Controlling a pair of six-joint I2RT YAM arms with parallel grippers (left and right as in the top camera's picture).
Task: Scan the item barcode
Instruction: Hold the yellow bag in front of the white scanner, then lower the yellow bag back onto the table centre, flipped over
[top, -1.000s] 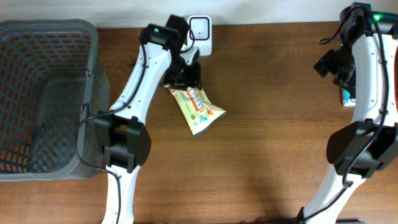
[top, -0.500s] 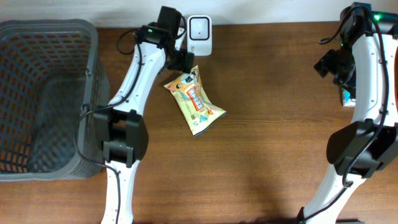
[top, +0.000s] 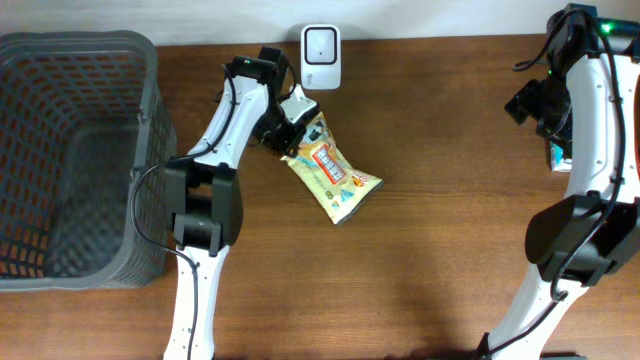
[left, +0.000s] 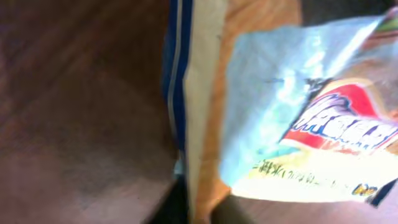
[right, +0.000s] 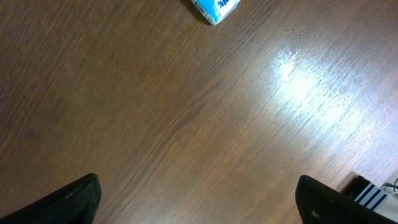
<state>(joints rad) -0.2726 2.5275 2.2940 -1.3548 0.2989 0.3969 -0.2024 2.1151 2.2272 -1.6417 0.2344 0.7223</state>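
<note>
Foil-film snack bag (top: 335, 175) lying slantwise on the wooden table (top: 430, 230), its upper end pinched by the left gripper (top: 287, 128), just below and left of the white scanner (top: 320, 45). The jaws are clamped on the bag's sealed edge. The left wrist view shows that seam running straight into them, with the printed front spreading off to the right. The right gripper (right: 196, 186) stands wide apart over bare wood and holds nothing. A small blue packet (right: 214, 9) lies beyond it.

Risks, as judged from this pose:
- The hold is on a thin seam at one end only. Once lifted, most of the bag would hang free, so it could swing, fold or slide out of the jaws.
- The brand face is uppermost and no barcode can be seen. The code may be on the underside or on a part turned away, so the bag might reach the scanner with the wrong face showing.
- Crinkled, glossy film may bend or glare across the code, and the read could fail.
- The scanner stands near the gripper and looks light. A sweep made too close could knock it over or push it askew.
- The basket (top: 150, 120) lies well to the left and is not a hazard here.
</note>
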